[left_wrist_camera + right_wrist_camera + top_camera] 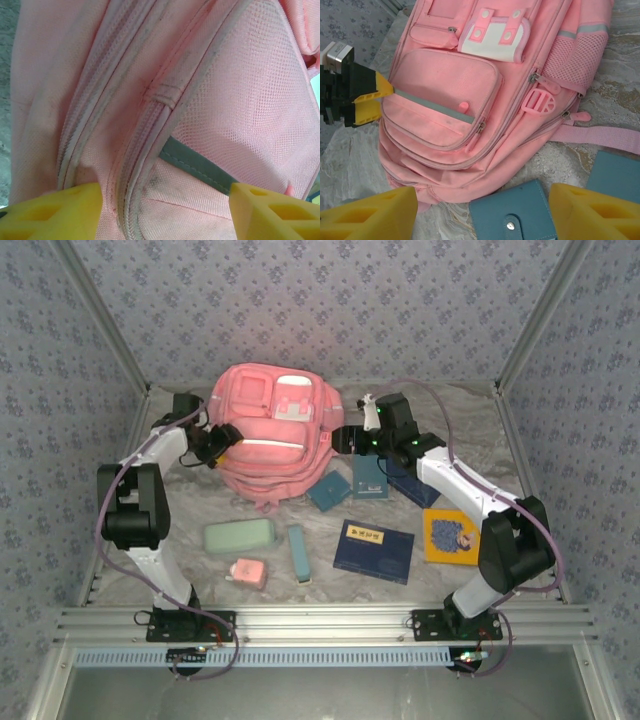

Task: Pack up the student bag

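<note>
Student bag (268, 430) at far-edge ctr of tabletop (320, 590), soft, floppy, prob light, so grab zipper seam or strap, not slack fabric; left fingers (55, 212) open astride its side seam, right fingers (370, 215) open, empty.

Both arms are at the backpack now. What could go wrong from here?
1. The left gripper has its open jaws astride a shut zipper on the student bag. No pull shows between them, so closing may pinch only fabric.
2. The right gripper hangs open over the teal wallet at the bag's edge. Descending could shove it.
</note>
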Controlling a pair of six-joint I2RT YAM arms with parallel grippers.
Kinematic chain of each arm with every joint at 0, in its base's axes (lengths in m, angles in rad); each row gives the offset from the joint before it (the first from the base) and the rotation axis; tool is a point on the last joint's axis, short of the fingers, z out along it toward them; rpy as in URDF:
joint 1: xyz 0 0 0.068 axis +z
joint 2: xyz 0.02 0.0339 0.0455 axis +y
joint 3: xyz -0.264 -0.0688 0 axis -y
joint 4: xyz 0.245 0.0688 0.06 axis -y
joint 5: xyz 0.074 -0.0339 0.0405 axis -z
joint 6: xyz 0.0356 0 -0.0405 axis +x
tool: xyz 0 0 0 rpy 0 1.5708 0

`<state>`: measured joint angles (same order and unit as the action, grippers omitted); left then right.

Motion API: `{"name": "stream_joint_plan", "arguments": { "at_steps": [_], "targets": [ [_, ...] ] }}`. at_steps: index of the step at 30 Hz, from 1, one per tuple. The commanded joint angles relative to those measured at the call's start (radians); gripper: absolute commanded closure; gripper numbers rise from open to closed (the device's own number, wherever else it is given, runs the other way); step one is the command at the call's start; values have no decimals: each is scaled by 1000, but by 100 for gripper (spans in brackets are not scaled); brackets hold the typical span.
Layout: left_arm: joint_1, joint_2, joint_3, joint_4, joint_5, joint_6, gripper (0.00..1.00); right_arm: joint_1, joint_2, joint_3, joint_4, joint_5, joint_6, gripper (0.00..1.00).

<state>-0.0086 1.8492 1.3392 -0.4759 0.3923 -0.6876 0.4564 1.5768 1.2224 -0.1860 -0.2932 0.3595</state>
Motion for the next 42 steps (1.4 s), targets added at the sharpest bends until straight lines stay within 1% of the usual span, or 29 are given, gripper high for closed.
{"name": "stream_joint_plan", "arguments": {
  "at_steps": [1,5,10,11,12,16,19,23,25,29,31,33,35,36,37,38,40,42],
  "targets": [
    [-1,-27,0,-47,-28,29,31,2,9,24,-22,-19,-29,28],
    [-10,-10,-3,-27,-6,18,32,1,12,24,-11,-23,-31,28],
    [-46,22,15,6,22,-7,39,1,21,28,21,-41,-28,29],
    [-50,25,15,17,24,-14,44,2,22,29,30,-49,-28,29],
    [-52,26,15,32,30,-24,51,3,23,29,38,-58,-29,30],
    [-52,22,18,74,58,-60,82,12,26,28,64,-71,-25,35],
    [-52,6,21,103,77,-82,100,12,30,29,74,-79,-24,38],
    [-51,-18,31,122,101,-109,100,11,42,43,81,-103,-36,38],
    [-52,-35,42,128,112,-126,100,12,46,52,90,-92,-52,35],
    [-53,-58,81,110,131,-138,100,-2,68,43,171,-25,-103,35],
    [-52,-70,95,94,138,-140,100,-22,99,30,254,-8,-140,35],
    [-52,-87,97,89,145,-142,100,-40,128,-5,390,-30,-193,34],
    [-51,-102,95,84,149,-143,100,-55,153,-71,552,-50,-268,41],
    [-51,-111,94,80,152,-141,100,-60,171,-88,623,-88,-322,41],
    [-51,-118,94,75,156,-138,100,-66,193,-83,647,-122,-375,41],
    [-49,-124,92,71,158,-138,100,-71,213,-62,626,-134,-409,42],
    [-45,-133,90,63,166,-129,100,-79,261,26,511,-178,-500,45],
    [-36,-141,87,57,172,-127,100,-84,290,68,425,-194,-587,48]
  ]
}}
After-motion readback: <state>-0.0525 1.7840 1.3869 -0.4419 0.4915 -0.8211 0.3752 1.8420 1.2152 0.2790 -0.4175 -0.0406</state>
